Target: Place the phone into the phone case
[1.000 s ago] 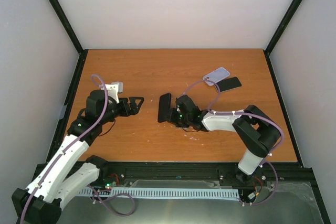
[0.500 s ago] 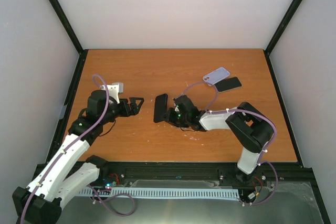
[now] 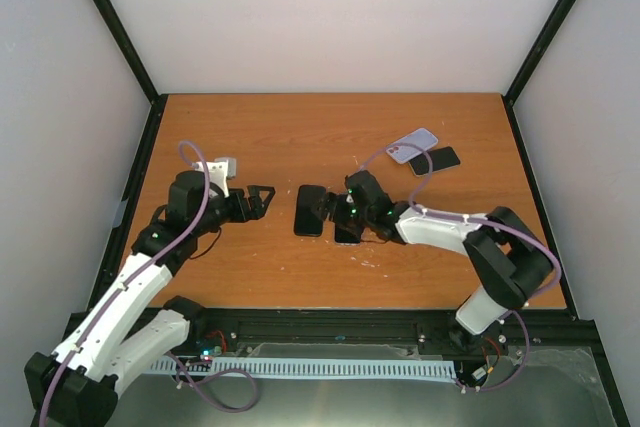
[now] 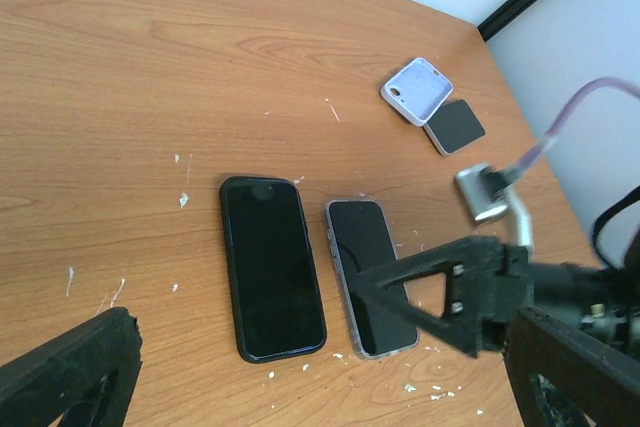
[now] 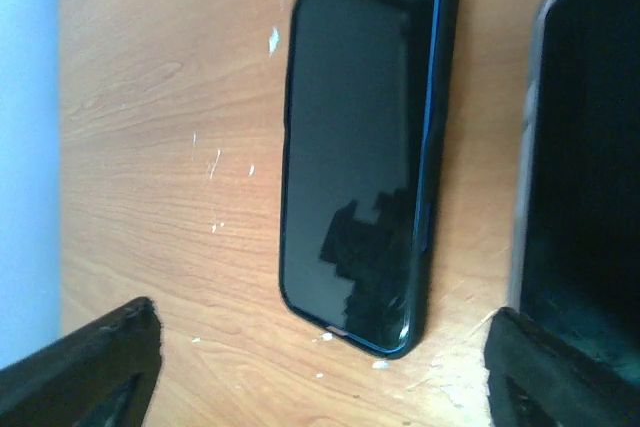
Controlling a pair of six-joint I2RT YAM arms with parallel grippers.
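Now, with left fingers (image 4: 70,372) and right fingers (image 5: 90,357) wide and empty, the dark-blue phone (image 5: 360,147) beside the grey-rimmed case (image 5: 527,167) is best gripped by its sides.

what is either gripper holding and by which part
Nothing: left gripper and right gripper are both open, and the phone lies flat on the table.

Light was bright and even, shadows soft. The right wrist view was blurred; the phone (image 5: 360,147) showed faint glare.
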